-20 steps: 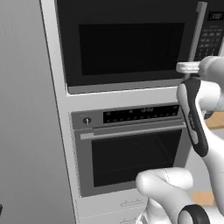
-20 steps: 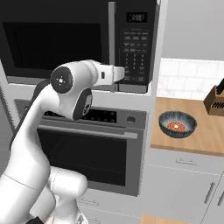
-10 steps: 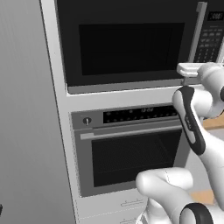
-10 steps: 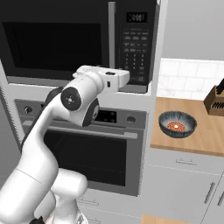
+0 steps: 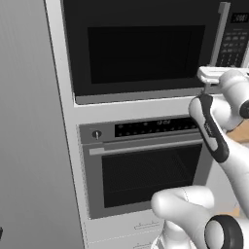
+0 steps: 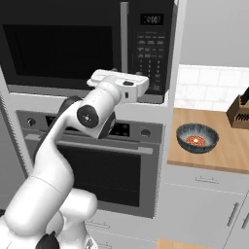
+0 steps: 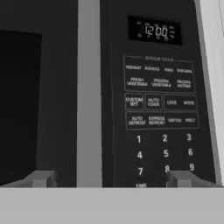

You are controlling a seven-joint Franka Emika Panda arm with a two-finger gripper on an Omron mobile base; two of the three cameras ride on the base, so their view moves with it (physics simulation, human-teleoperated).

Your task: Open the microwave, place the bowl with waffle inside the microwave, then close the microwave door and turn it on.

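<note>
Microwave (image 5: 141, 48) fills the top of the left base view, its door (image 5: 146, 53) shut, above the silver-fronted oven (image 5: 146, 170); the tall silver handle (image 5: 220, 31) runs vertically along the door's right edge, and the arm's hand reaches up just below and beside that handle's lower end. In the right base view the same handle (image 6: 124, 34) stands left of the keypad panel (image 6: 151, 53), and the gripper (image 6: 119, 78) sits in front of the microwave's lower edge under it, while the bowl with waffle (image 6: 197, 137) rests on the wooden counter (image 6: 214, 155) well off to the right, near a knife block (image 6: 240, 112). The hand view looks straight at the handle (image 7: 89, 92), which runs top to bottom between the two finger tips (image 7: 41, 178), nearer the left one; the claw stands wide and holds nothing, so the bar lies dead ahead inside its span and the likely next move is to press forward and close across it. Compared with a second ago, the hand has stayed beside the handle's lower end in the left base view and mostly turned in place to face the microwave front; bowl and door are unchanged.
</note>
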